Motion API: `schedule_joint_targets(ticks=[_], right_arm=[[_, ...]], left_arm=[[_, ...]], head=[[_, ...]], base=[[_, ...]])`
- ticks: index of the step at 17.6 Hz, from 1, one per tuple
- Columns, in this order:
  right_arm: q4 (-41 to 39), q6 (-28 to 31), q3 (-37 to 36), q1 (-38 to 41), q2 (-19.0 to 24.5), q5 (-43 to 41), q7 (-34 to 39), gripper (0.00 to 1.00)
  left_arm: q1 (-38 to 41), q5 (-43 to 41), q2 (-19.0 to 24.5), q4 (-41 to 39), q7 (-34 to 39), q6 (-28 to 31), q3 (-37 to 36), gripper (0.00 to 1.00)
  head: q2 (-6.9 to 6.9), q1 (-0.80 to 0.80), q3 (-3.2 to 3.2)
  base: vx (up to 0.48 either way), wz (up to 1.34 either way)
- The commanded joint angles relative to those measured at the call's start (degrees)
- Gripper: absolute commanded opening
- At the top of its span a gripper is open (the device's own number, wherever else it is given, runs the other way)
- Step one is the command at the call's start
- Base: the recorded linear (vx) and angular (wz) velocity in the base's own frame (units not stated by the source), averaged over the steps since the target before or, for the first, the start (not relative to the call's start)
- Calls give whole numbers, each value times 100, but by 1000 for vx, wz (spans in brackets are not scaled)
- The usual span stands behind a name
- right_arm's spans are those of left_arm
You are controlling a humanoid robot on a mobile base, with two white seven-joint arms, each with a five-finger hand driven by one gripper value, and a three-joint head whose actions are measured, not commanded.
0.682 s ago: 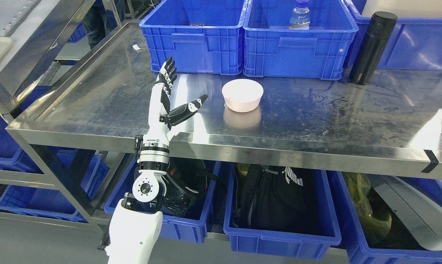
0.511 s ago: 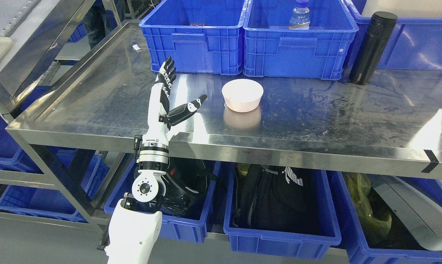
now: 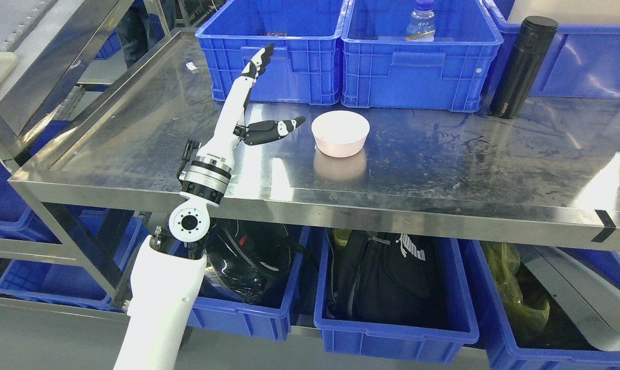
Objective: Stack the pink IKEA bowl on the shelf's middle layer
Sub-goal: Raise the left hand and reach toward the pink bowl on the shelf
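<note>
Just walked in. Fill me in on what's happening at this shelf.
The robot's left hand is raised over the steel shelf, fingers spread and holding nothing, thumb pointing toward a pink bowl. The bowl sits upright on the shelf, just right of the hand and apart from it, in front of blue crates. No grasp yet. The right arm is out of view.

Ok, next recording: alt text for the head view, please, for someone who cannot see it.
The robot's left hand, fingers spread and holding nothing, reaches over a steel shelf toward a pink bowl standing upright to its right, not touching it. Behind the bowl stand blue crates and a black flask.
</note>
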Motion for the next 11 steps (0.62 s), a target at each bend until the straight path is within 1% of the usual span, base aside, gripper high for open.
schedule_joint_targets(ticks=[1, 2, 3, 5, 6, 9, 10, 11], right_arm=[[-100, -1, 0, 18, -100, 0, -4, 100], [-100, -1, 0, 18, -100, 0, -4, 100], [-100, -1, 0, 18, -100, 0, -4, 100], [-100, -1, 0, 26, -100, 0, -4, 100], [-100, -1, 0, 18, -100, 0, -4, 100], [-100, -1, 0, 18, -100, 0, -4, 100], [-100, -1, 0, 18, -100, 0, -4, 100], [-100, -1, 0, 18, -100, 0, -4, 100]], left_arm=[[-1219, -1900, 1194, 58, -2644, 13, -352, 100], [-1438, -1900, 1230, 41, -3295, -135, -335, 100], [-1641, -1900, 1239, 32, -3710, -459, -283, 100], [-1818, -1900, 1186, 58, -3828, -952, -54, 100], [-1871, -1900, 1160, 58, -3855, -1172, -80, 100], [-1801, -1934, 931, 93, -3925, -1314, -316, 100], [-1827, -2057, 983, 119, -4091, -1315, -413, 100], [-1862, -2380, 1001, 224, -4345, -1315, -440, 98]], head=[[0, 0, 0], [0, 0, 0], [0, 0, 0], [0, 0, 0], [0, 0, 0], [0, 0, 0], [0, 0, 0], [0, 0, 0]], base=[[0, 0], [0, 0], [0, 0], [0, 0], [0, 0], [0, 0], [0, 0], [0, 0]])
